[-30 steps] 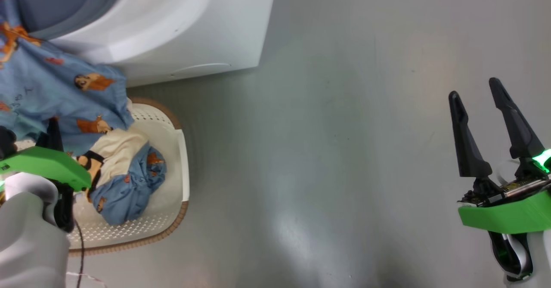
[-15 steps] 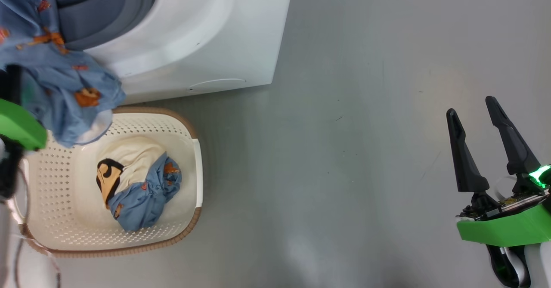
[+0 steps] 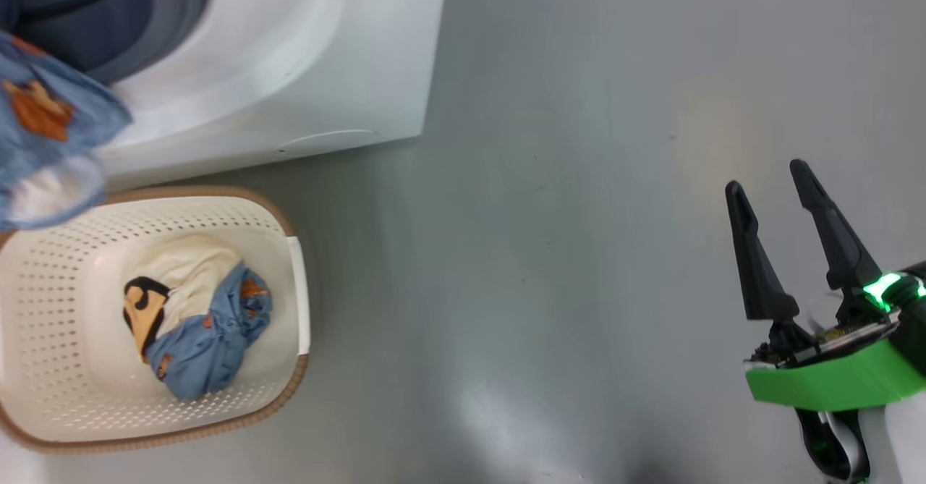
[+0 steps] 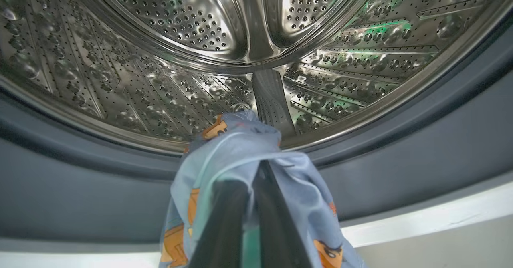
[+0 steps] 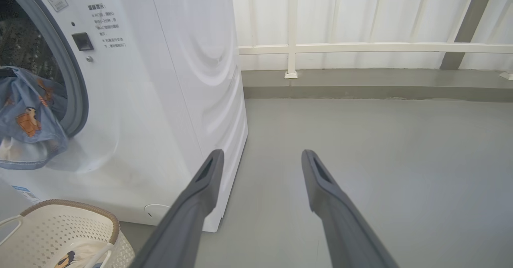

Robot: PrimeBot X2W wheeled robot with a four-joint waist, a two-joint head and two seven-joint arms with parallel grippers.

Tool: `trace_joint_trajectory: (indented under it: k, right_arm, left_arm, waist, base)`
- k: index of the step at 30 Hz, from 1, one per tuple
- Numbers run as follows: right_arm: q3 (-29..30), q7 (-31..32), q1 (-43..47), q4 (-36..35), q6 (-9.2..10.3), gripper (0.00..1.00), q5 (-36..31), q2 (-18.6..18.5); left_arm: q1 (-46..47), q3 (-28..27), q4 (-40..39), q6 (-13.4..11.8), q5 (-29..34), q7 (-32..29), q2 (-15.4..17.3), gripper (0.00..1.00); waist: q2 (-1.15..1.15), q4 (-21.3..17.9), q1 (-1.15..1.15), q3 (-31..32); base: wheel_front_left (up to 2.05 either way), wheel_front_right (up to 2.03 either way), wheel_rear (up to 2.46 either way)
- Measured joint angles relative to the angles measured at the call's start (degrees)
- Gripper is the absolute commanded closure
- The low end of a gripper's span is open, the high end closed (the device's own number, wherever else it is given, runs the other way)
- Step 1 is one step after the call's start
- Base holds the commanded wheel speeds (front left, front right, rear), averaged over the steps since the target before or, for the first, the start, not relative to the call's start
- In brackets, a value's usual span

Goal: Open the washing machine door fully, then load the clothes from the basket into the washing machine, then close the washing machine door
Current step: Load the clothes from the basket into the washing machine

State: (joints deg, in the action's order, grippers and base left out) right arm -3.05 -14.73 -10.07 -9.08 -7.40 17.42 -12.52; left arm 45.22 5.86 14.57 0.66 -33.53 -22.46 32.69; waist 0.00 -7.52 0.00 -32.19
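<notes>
Pinching blue bear-print garment (image 4: pixel 224 148) tight in left gripper (image 4: pixel 253 170) at steel drum (image 4: pixel 160 27) mouth; holding right gripper (image 3: pixel 765 174) wide apart, empty, over floor (image 3: pixel 550 252).

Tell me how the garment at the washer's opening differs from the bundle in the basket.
The held garment hangs clamped in the left gripper's shut fingers at the drum mouth; the bundle lies loose in the basket. The held garment drapes downward; the bundle is balled up. The bundle shows much cream fabric and a black-and-orange patch; the held garment is mostly blue. Both are light blue with orange-brown prints.
</notes>
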Motion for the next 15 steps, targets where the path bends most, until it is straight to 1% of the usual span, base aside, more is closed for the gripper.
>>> trace_joint_trajectory:
  k: [4, 8, 11, 15]
  right_arm:
    - [-0.2, 0.0, -1.6, 0.1, 0.00, 0.00, 0.1, 0.4]
    - [-0.9, 0.0, -2.3, 0.1, 0.00, 0.00, 0.4, 0.9]
    - [-1.8, 0.0, -3.5, 0.3, 0.00, 0.00, 0.5, 1.6]
    - [-2.0, 0.0, -5.2, 0.4, 0.00, 0.00, 0.9, 1.9]
  left_arm:
    - [4.3, 0.1, 0.9, -0.6, 0.1, -1.7, 0.3, 1.00]
    - [8.2, -0.1, 3.9, -1.2, 0.2, -1.6, 0.6, 1.00]
    - [11.0, -0.6, 6.6, -1.6, 0.3, -0.6, 1.4, 1.00]
    - [15.6, -1.4, 9.3, -1.7, 3.0, 3.4, 3.6, 1.00]
  waist:
    - [0.00, -1.3, 0.00, -1.1]
    - [0.00, -2.8, 0.00, -2.4]
    - [0.00, -4.2, 0.00, -3.4]
    - [0.00, -6.1, 0.01, -5.2]
  base:
    - [0.00, 0.00, 0.00]
    - [0.00, 0.00, 0.00]
    - [0.00, 0.00, 0.00]
    - [0.00, 0.00, 0.00]
